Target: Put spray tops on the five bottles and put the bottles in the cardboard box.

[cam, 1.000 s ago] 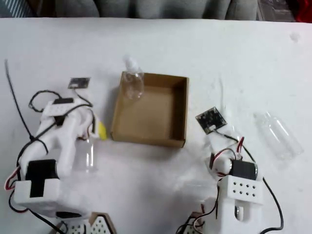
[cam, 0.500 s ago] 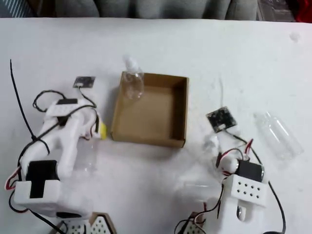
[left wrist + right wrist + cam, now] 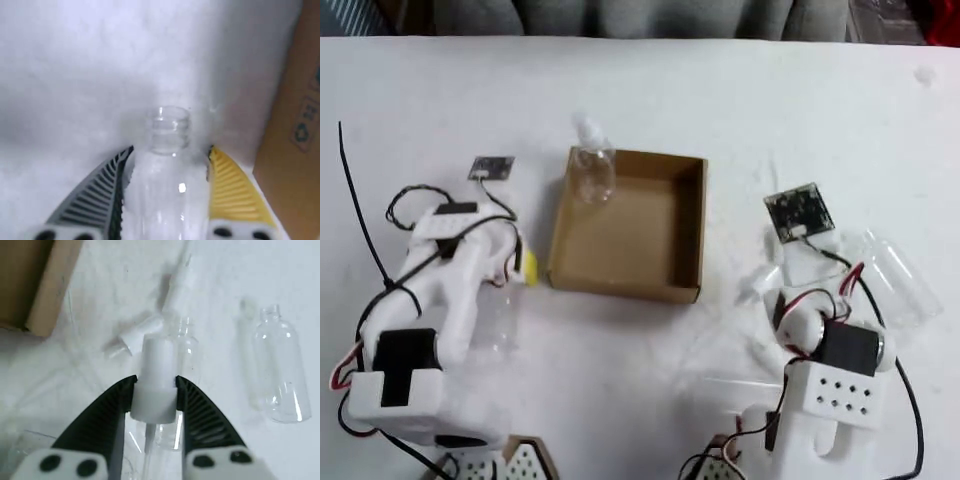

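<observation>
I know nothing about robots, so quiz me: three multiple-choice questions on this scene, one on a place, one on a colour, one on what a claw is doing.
1. Where is the capped bottle?
A. at a corner of the cardboard box
B. on the floor
C. atop an arm

2. The left gripper's fingers are:
A. both red
B. grey and yellow
C. both white

3. The right gripper is:
A. open, empty
B. clamping the box
C. shut on a white spray top

Answers:
1 A, it lies at the box's far corner.
2 B, those colours flank the open-necked bottle.
3 C, its fingers pinch the top.
</observation>
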